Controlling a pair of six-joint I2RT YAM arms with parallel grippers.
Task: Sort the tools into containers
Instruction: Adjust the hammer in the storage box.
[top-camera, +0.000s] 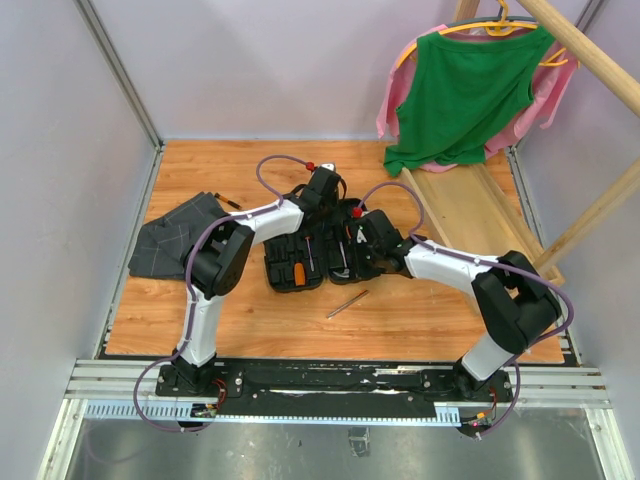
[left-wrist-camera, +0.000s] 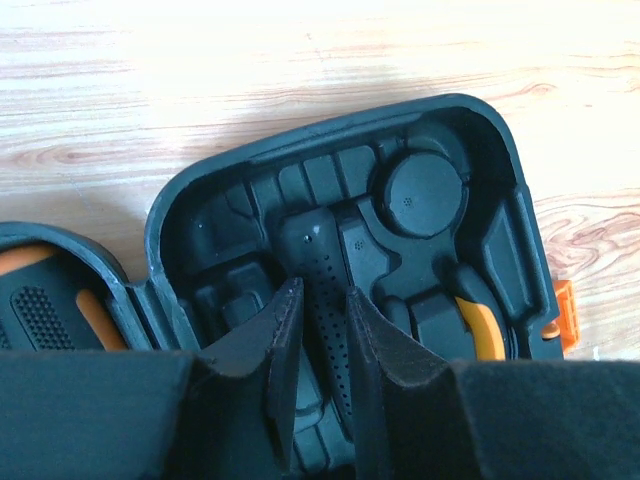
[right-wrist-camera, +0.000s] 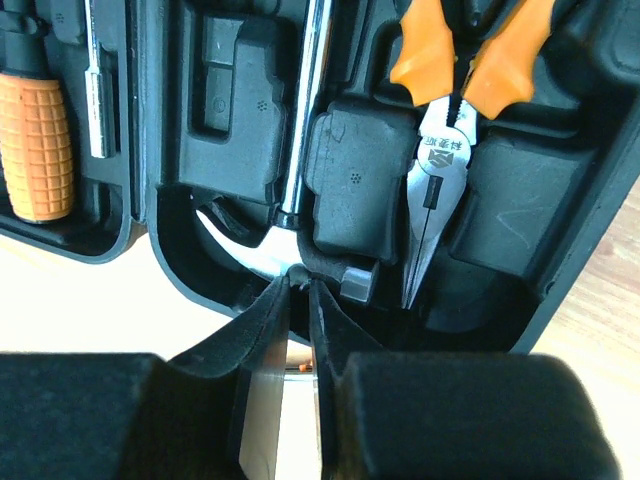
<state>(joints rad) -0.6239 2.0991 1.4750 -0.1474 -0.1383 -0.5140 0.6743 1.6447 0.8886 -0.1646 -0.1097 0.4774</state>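
The black tool case (top-camera: 283, 262) lies open at the table's middle. In the left wrist view my left gripper (left-wrist-camera: 322, 305) is closed round the black dotted handle of the hammer (left-wrist-camera: 322, 270), which lies in a slot of the case (left-wrist-camera: 330, 125). In the right wrist view the hammer's steel head (right-wrist-camera: 255, 250) sits in its slot beside the orange-handled pliers (right-wrist-camera: 440, 150). My right gripper (right-wrist-camera: 298, 288) is nearly shut, its tips at the hammer's steel head. An orange-handled screwdriver (right-wrist-camera: 35, 140) lies in the other half. A thin screwdriver (top-camera: 347, 303) lies loose on the table.
A dark grey folded cloth (top-camera: 175, 240) lies left of the case, with a small black screwdriver (top-camera: 229, 201) at its far edge. A long wooden tray (top-camera: 480, 210) stands at the back right under hanging green and pink clothes (top-camera: 465, 85). The case's orange latch (left-wrist-camera: 565, 315) faces right.
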